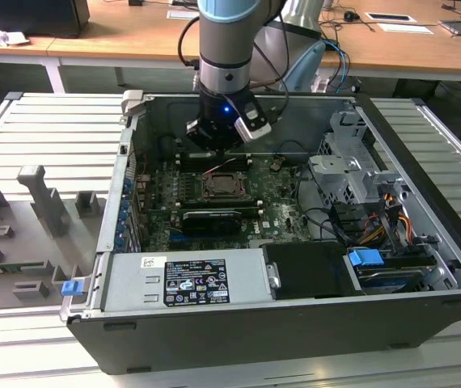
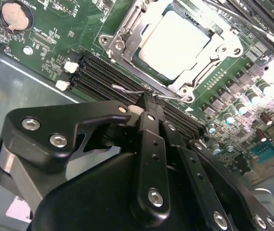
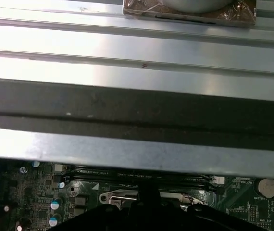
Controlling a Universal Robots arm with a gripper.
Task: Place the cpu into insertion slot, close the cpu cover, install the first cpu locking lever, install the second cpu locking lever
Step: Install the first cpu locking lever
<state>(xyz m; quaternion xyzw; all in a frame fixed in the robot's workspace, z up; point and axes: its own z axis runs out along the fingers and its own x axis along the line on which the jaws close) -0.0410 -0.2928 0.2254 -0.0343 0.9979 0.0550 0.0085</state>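
CPU (image 2: 175,38) sits in the socket (image 2: 109,42), cover (image 2: 127,26) down over its edges. My gripper (image 2: 147,102) is clenched, tips touching the thin wire lever (image 2: 125,89) just beside the socket, near the memory slots (image 2: 103,72).

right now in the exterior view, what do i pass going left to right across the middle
grey fixture blocks → case side wall → insertion slot → metal drive cage → ribbed table surface at the far right
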